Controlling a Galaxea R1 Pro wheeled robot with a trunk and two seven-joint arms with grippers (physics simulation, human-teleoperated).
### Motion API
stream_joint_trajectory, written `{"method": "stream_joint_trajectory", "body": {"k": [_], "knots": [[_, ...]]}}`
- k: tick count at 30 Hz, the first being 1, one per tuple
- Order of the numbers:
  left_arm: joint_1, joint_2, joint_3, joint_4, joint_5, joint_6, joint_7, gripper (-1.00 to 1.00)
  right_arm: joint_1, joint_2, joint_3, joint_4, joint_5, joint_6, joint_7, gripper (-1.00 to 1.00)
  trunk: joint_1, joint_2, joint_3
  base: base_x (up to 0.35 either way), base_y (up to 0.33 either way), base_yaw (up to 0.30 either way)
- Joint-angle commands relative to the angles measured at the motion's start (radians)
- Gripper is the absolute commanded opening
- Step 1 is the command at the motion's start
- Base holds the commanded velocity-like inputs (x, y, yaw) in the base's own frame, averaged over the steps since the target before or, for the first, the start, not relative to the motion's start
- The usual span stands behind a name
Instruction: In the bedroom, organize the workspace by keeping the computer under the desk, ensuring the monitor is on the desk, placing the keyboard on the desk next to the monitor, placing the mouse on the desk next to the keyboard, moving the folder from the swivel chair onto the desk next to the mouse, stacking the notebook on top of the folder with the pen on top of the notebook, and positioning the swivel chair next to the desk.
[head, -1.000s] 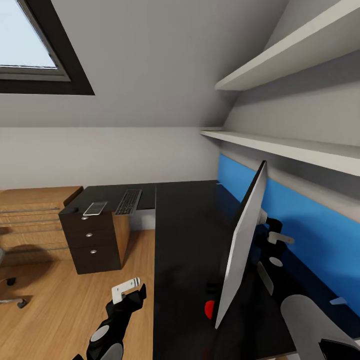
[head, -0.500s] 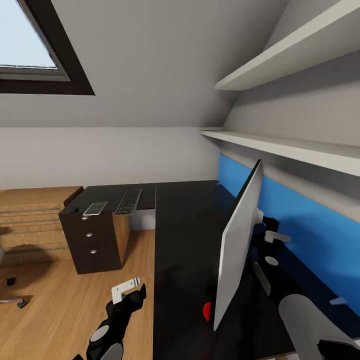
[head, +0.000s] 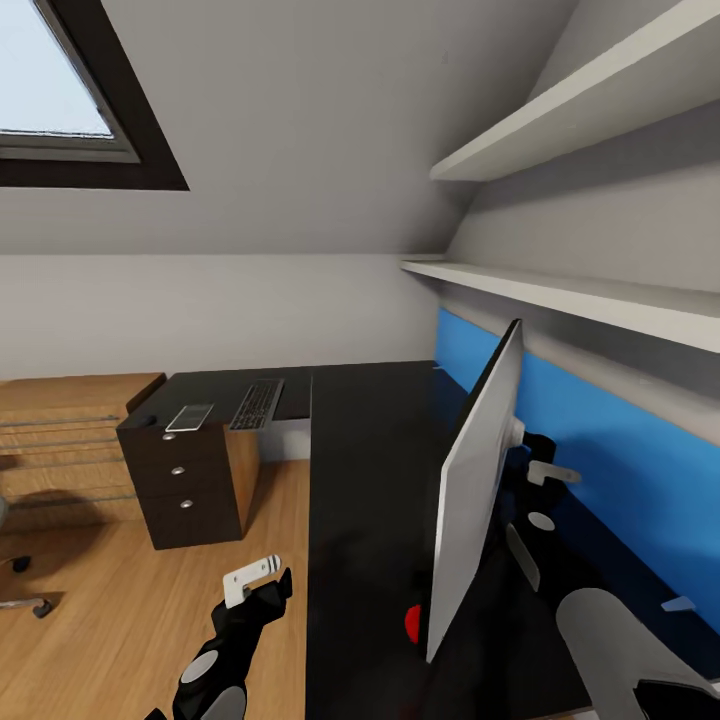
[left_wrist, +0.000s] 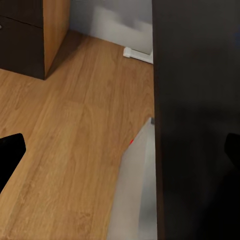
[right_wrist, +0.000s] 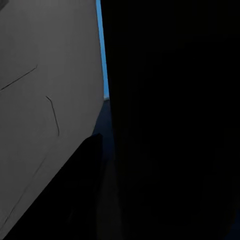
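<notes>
The monitor has shifted slightly along the desk, nearly placed; right gripper behind it, jaws' state unclear

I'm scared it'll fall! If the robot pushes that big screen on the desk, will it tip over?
Probably, if pushed high up. The monitor is tall, very thin and already leaning on the desk, so it looks tippy. It seems stiff, not floppy. A push near its bottom edge would likely slide it along the smooth black top.
</notes>
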Motion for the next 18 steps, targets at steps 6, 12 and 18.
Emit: {"method": "stream_joint_trajectory", "body": {"k": [6, 12, 18], "knots": [[-0.001, 0.001, -0.001, -0.001, 0.001, 0.003, 0.007, 1.0, 0.0, 0.0, 0.004, -0.002, 0.002, -0.009, 0.004, -1.0, 0.0, 0.0, -0.001, 0.148, 0.0, 0.0], [-0.001, 0.001, -0.001, -0.002, 0.001, 0.003, 0.007, 1.0, 0.0, 0.0, 0.017, -0.003, 0.002, -0.01, 0.006, -1.0, 0.0, 0.0, -0.001, 0.111, 0.0, 0.0], [-0.001, 0.002, -0.001, -0.002, 0.001, 0.003, 0.007, 1.0, 0.002, 0.001, 0.051, -0.024, 0.002, -0.037, 0.005, -1.0, 0.0, 0.0, -0.001, 0.013, 0.0, 0.0]]}}
